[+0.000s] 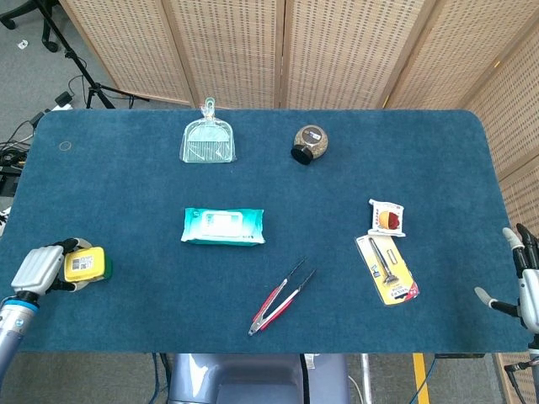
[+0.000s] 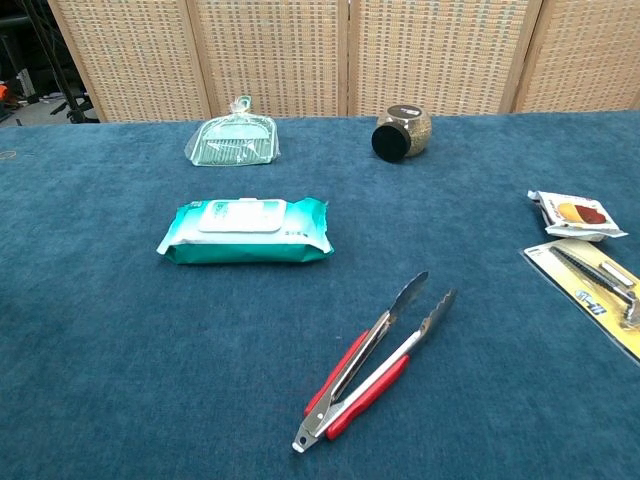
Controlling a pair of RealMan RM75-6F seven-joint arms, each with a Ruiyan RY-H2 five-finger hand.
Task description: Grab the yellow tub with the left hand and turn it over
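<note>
The yellow tub [image 1: 87, 264], with a label on its upper face and a green rim on its right side, sits at the table's front left edge in the head view. My left hand [image 1: 42, 269] grips it from the left, dark fingers wrapped round its near and far sides. My right hand [image 1: 520, 282] hangs at the table's front right edge, fingers apart and nothing in it. The chest view shows neither hand nor the tub.
A teal wipes pack [image 1: 223, 225] lies mid-table, with red-handled tongs [image 1: 280, 297] in front of it. A clear dustpan [image 1: 208, 140] and a jar [image 1: 310, 144] lie at the back. A snack packet [image 1: 387, 217] and a yellow carded tool [image 1: 386, 268] lie right.
</note>
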